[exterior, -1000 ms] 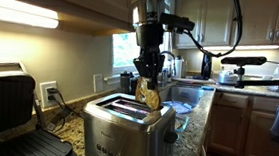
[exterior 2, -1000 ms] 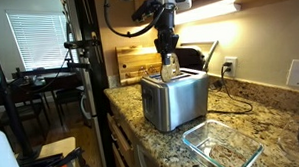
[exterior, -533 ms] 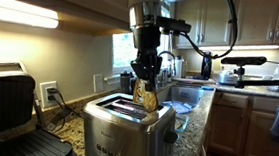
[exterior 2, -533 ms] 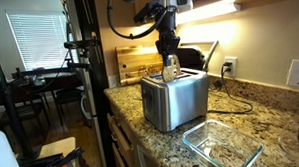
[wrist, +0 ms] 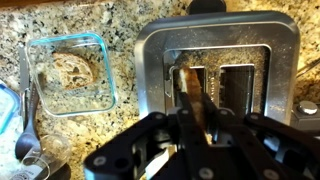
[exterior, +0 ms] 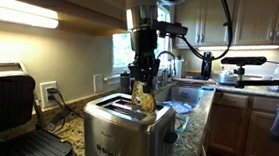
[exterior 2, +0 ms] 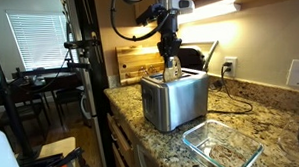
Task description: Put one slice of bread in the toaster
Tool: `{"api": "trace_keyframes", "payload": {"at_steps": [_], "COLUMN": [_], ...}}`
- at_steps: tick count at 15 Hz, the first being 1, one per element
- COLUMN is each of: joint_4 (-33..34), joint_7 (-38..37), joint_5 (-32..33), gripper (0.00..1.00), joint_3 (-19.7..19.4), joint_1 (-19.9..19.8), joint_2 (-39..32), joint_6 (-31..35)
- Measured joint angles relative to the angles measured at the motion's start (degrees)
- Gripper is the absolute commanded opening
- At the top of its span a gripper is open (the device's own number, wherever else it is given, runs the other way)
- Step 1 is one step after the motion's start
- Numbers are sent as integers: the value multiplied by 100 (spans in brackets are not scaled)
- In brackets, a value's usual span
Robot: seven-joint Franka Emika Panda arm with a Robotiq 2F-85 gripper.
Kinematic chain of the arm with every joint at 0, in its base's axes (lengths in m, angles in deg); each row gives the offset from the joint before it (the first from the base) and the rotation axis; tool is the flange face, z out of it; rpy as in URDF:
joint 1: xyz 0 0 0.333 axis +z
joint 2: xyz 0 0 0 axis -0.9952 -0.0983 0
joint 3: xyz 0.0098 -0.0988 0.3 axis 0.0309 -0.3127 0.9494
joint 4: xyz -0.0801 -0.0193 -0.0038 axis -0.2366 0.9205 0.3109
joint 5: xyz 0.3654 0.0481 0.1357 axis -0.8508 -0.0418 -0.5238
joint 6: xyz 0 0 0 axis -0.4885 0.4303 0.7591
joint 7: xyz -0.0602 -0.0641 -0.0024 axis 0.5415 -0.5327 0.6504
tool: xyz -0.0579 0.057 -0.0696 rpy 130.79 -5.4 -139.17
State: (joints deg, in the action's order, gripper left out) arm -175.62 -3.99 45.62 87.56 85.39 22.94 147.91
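Observation:
The brushed steel toaster (exterior: 126, 127) stands on the granite counter; it also shows in an exterior view (exterior 2: 174, 98) and in the wrist view (wrist: 220, 45) with its two top slots. My gripper (exterior: 143, 80) (exterior 2: 170, 61) hangs straight above it, shut on a slice of bread (exterior: 144, 96) (exterior 2: 171, 71). The slice hangs edge down, its lower end just above a slot. In the wrist view the gripper (wrist: 196, 118) pinches the bread (wrist: 192, 88) over the left slot.
A black contact grill (exterior: 11, 118) stands open beside the toaster. A glass dish (exterior 2: 224, 145) lies on the counter; the wrist view shows a glass container with more bread (wrist: 70, 72). A wooden cutting board (exterior 2: 135, 64) leans on the wall behind. A power cord (exterior 2: 230, 103) runs to the outlet.
My gripper with the bread has shifted slightly sideways over the toaster and dropped a little toward the slot. Nothing else has moved.

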Motion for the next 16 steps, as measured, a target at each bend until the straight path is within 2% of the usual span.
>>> {"api": "trace_keyframes", "payload": {"at_steps": [8,9,10,16], "joint_4": [472,522,562,717], "joint_7": [-141,-149,-160,-251], "joint_5": [8,8,8,8], "gripper": [7,30,40,80], "joint_3": [-98,-110,-119,-174], "joint_1": [-4,-4,-4,-4], "joint_2": [-497,-550,-594,-745], "joint_6": [0,-1,-2,-7]}}
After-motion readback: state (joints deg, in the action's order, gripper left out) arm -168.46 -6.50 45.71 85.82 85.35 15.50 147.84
